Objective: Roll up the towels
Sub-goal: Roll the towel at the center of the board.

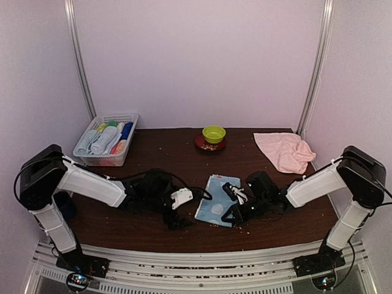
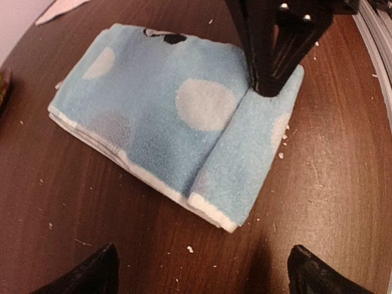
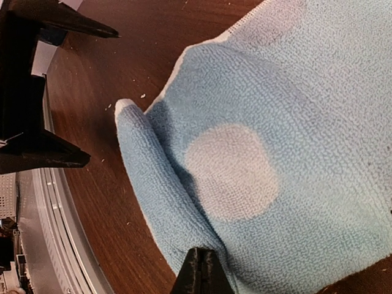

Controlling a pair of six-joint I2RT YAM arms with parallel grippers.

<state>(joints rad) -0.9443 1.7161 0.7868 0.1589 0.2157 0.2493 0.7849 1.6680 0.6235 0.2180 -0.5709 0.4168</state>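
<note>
The light blue towel (image 1: pixel 215 199) with white dots lies flat at the table's near middle. Its near edge is turned over into a short roll (image 2: pixel 245 153). My left gripper (image 2: pixel 205 275) is open wide just off the roll's left end, with only bare wood between its fingers. My right gripper (image 3: pixel 202 272) is shut, its tip pressing down on the roll's other end (image 2: pixel 272 79). I see no cloth between its closed jaws. The pale pink towel (image 1: pixel 285 151) lies crumpled at the far right of the table.
A white mesh basket (image 1: pixel 92 160) holding several rolled cloths stands at the far left. A green bowl (image 1: pixel 214 133) sits on a red dish at the far middle. Crumbs dot the wood. A metal rail (image 3: pixel 67 245) runs along the near table edge.
</note>
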